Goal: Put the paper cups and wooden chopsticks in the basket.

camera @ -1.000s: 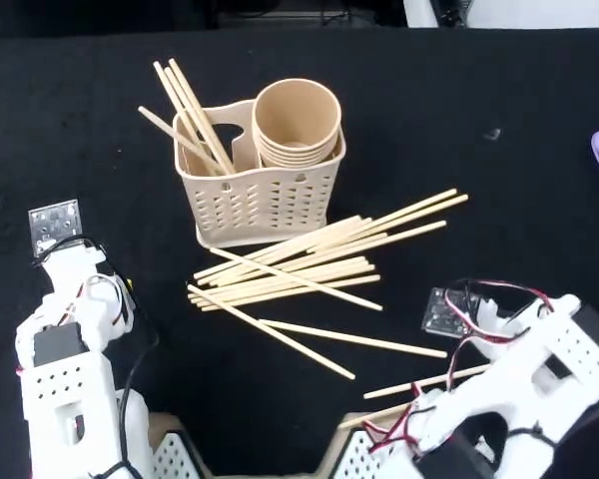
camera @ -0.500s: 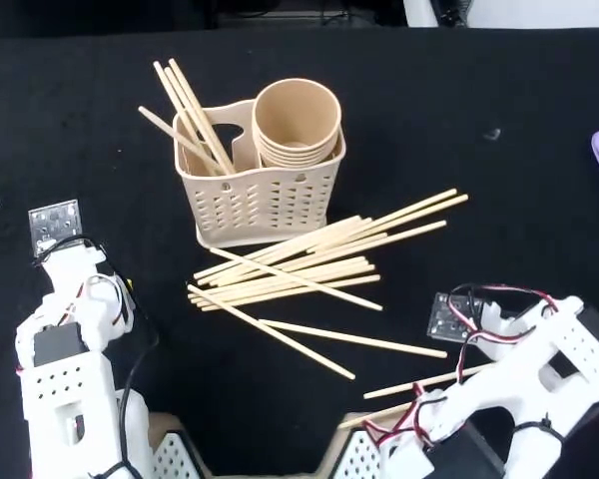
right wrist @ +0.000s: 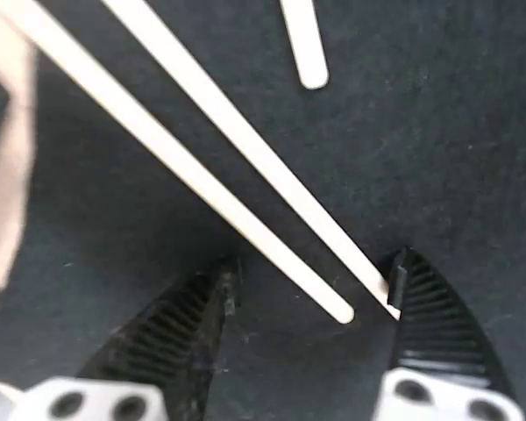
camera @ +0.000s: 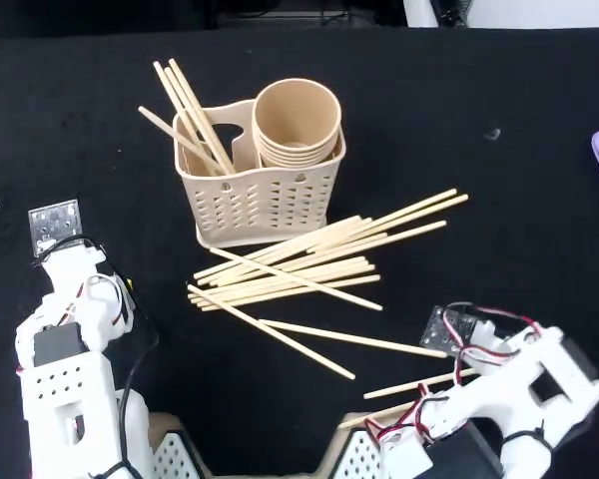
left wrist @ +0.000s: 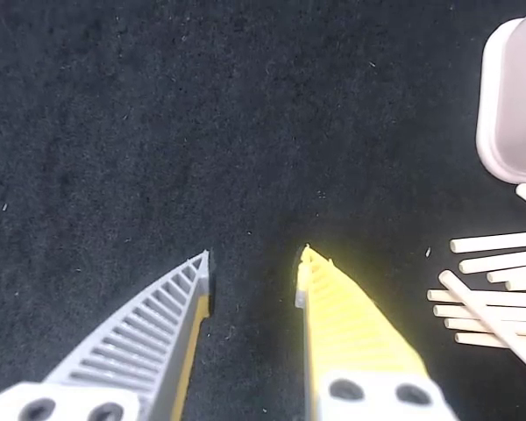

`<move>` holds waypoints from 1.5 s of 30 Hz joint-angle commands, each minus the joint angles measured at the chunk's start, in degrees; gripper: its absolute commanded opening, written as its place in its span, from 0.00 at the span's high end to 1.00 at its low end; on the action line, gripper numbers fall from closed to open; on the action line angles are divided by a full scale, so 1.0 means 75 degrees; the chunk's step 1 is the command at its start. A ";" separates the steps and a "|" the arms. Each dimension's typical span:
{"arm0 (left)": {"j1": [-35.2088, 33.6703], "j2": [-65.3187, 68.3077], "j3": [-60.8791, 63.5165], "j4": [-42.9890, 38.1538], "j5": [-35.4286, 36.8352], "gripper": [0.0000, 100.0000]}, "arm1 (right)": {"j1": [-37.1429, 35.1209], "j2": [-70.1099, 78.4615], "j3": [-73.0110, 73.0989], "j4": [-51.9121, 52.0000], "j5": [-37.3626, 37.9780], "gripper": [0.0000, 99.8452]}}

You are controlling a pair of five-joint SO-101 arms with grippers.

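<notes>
The right end effector (right wrist: 311,272) is hanging open and empty with the near ends of two loose chopsticks (right wrist: 245,145) lying between its fingers on the surface (camera: 499,80), long axes running away from it, while the left end effector (left wrist: 252,263), likewise open, is hanging beside the pile (camera: 290,269) near the basket (camera: 260,205).

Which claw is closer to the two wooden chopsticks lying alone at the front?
Right. The right gripper is open over the two pale wooden chopsticks, their ends between its fingers. The left gripper is open above black table, beside the chopstick pile's ends.
</notes>
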 commanded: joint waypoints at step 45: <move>-0.0064 -0.0070 -0.0064 -0.0152 0.0047 0.83 | -0.0188 0.0041 -0.2069 0.0961 -0.0363 0.99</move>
